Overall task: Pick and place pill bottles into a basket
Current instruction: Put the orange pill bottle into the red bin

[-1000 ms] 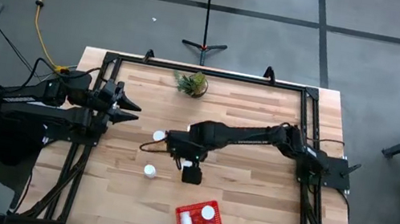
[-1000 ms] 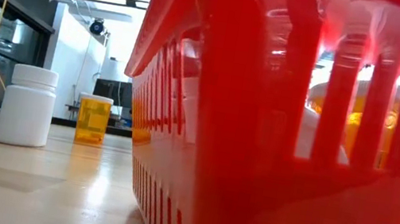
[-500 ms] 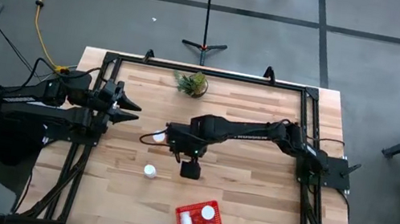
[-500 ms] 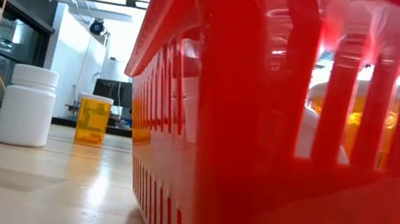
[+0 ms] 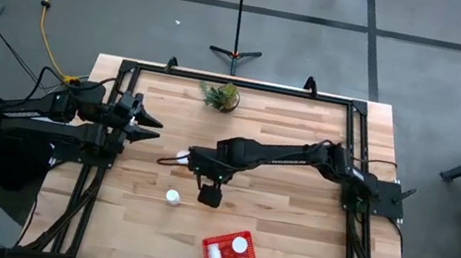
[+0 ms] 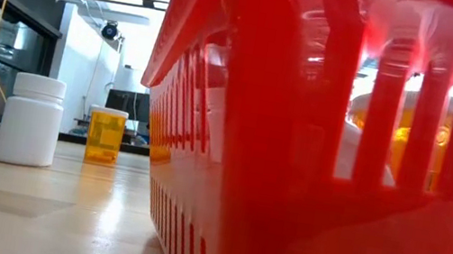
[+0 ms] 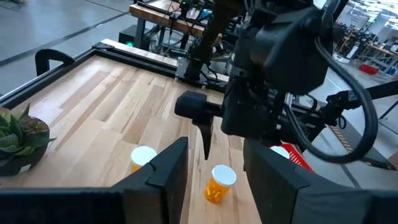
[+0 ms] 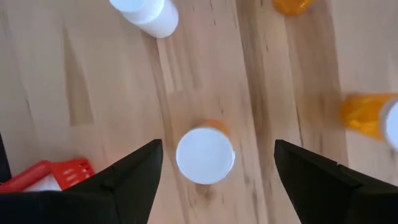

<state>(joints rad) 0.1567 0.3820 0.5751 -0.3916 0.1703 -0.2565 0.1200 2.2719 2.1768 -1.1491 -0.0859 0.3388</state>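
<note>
Your right end effector (image 8: 208,171) hangs wide open, holding nothing, over an upright pill bottle (image 8: 205,154) mid-table, so descend squarely, close, then carry it to the basket (image 5: 229,254) near the table's front edge.

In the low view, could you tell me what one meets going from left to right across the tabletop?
White bottle → orange pill bottle → red basket, which fills the rest of the picture.
</note>
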